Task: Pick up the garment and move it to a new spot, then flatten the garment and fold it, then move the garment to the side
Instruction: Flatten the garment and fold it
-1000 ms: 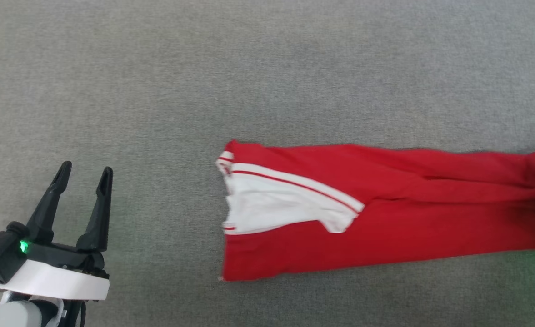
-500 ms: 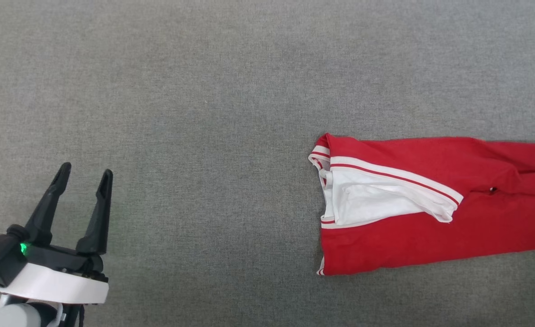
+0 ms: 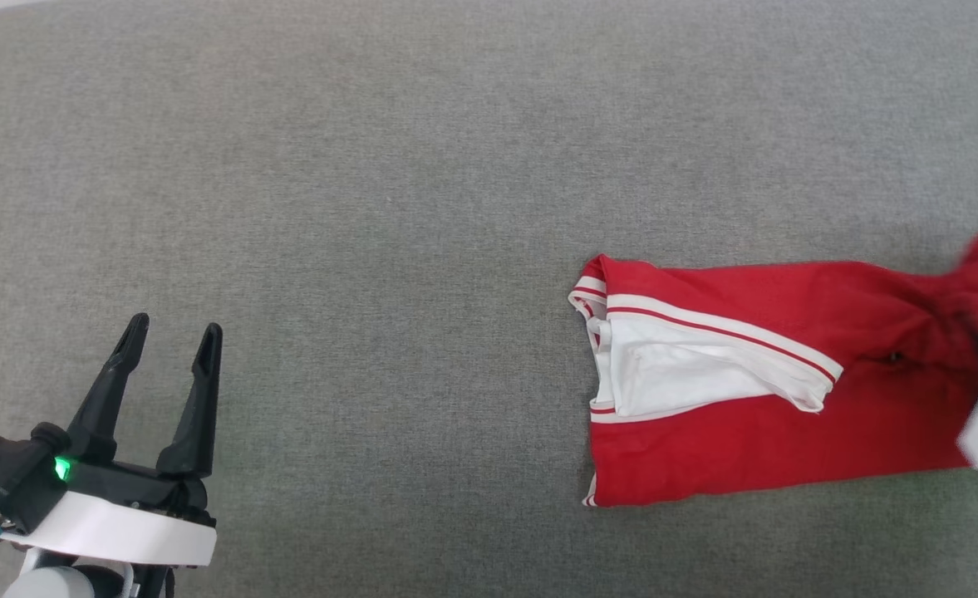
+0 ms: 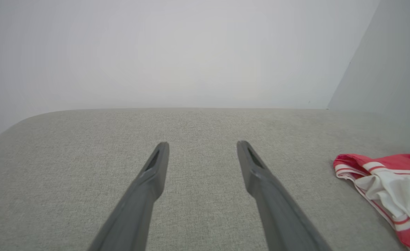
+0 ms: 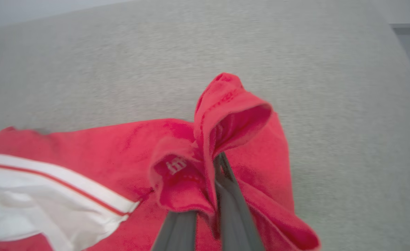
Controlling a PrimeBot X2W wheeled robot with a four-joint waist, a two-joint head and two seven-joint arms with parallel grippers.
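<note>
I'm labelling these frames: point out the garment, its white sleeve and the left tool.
garment (image 3: 771, 448), head view, on its red lower panel.
white sleeve (image 3: 688, 378), head view, middle of the white fabric.
left tool (image 3: 175, 325), head view, midway between its open fingertips.

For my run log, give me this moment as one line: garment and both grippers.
garment: folded, on grey surface, right end raised | right gripper: shut on garment | left gripper: open, empty, apart from garment

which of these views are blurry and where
Head view: red jersey T-shirt with white sleeve mostly sharp, its raised right end smeared. Right wrist view: soft throughout, the bunched cloth most of all. Left wrist view: crisp, dark two-fingered left gripper included.
</note>
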